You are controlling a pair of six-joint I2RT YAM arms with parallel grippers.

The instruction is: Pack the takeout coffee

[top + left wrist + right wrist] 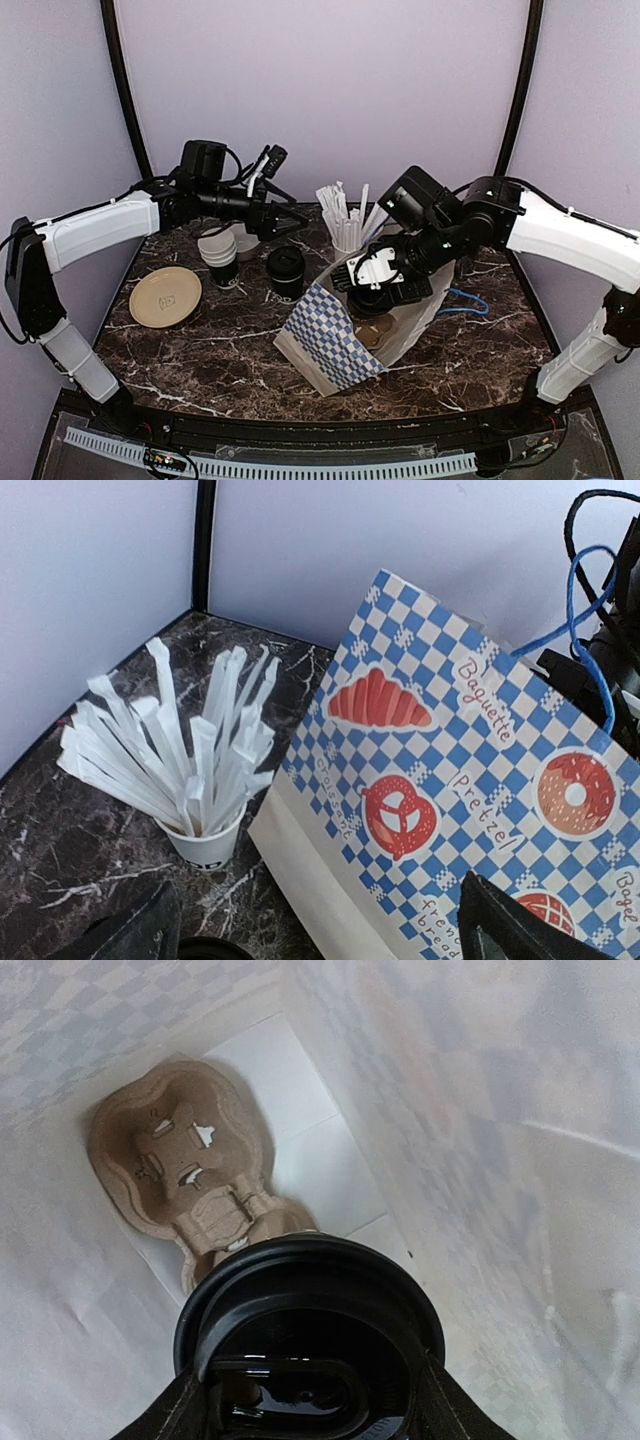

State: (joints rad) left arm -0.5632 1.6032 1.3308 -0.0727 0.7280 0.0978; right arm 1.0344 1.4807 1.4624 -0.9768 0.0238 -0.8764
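While the takeout coffee (pixel 310 1330) was clamped in the right gripper (pixel 312 1405) and held inside the paper bag (pixel 480 1160) above the carrier (pixel 175 1160) — not yet seated — the left gripper (pixel 296 222) was spread wide and empty, and a second capped cup (pixel 286 270) was seen on the table (pixel 200 350).

This is a robot lab booth staged as a café counter. Plain lilac walls (pixel 320 90) close in the back and sides, met by black corner posts (pixel 125 90). The left arm (pixel 100 230) and right arm (pixel 560 235) are bolted at the near edge of a dark marble-look tabletop (pixel 230 350), by a ribbed cable strip (pixel 270 465). The café props are a cup of wrapped straws (pixel 200 845), a stack of cups (pixel 220 255), a tan plate (pixel 165 297) and a blue-checked paper bag (pixel 480 780) printed with a croissant, pretzel and doughnut.
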